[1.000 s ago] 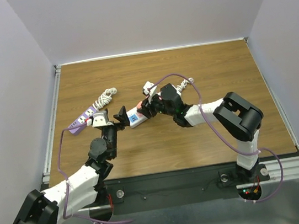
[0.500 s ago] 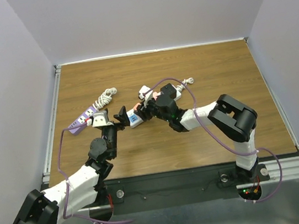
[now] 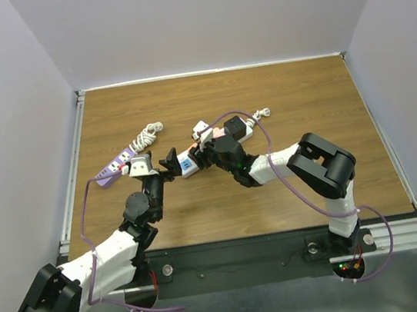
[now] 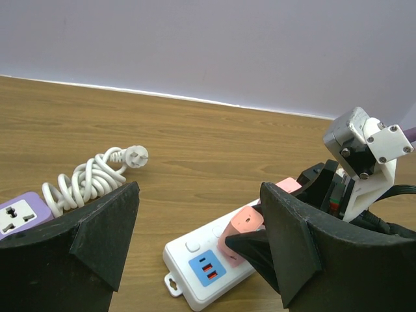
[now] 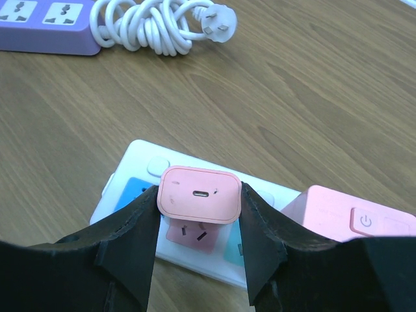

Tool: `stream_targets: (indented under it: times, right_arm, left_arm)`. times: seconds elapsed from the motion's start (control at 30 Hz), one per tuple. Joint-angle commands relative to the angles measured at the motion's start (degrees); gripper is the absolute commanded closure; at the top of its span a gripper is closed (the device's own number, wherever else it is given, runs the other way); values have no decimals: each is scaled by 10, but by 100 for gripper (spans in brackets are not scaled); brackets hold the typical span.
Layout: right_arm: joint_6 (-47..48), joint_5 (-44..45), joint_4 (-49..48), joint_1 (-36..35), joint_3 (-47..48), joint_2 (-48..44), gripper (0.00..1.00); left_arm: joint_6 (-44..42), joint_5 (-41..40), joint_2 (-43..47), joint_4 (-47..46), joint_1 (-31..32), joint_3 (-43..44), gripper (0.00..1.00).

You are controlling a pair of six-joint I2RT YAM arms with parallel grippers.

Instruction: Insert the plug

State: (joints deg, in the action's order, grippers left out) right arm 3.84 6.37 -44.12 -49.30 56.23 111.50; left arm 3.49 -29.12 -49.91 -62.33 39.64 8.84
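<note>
Robotics lab test cell. Wood-grain table (image 3: 303, 111) boxed by bare pale walls (image 3: 204, 17) beyond left pincer (image 3: 169, 164) and right pincer (image 3: 203, 153) and to either side. Aluminium rail (image 3: 406, 233) behind them, carrying bolted arm bases. Indicator lights (image 3: 347, 267) glow at right base. Purple cable (image 3: 84, 212) hangs off left arm. Props: white power strip (image 4: 188, 260) below right pincer, purple power strip (image 3: 113, 167) left of left pincer.

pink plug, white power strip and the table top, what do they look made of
Pink plug: looks like moulded plastic, matte, with rounded corners and a few faint scuffs.
White power strip: probably hard plastic, smooth with a slight sheen.
Table top: brown with a wood grain pattern and a low sheen. Whether it is solid wood or a laminate cannot be told.
</note>
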Motion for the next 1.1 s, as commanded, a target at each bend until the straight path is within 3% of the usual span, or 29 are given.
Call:
stream_targets:
  times: [0.0,1.07]
  right_arm:
    - [6,46,-33,-1,17,6,99]
    - [-22,106,-33,-24,24,34,99]
  left_arm:
    - [-2,-2,8,-25,-2,4,14]
    - [2,0,35,-23,-2,-7,14]
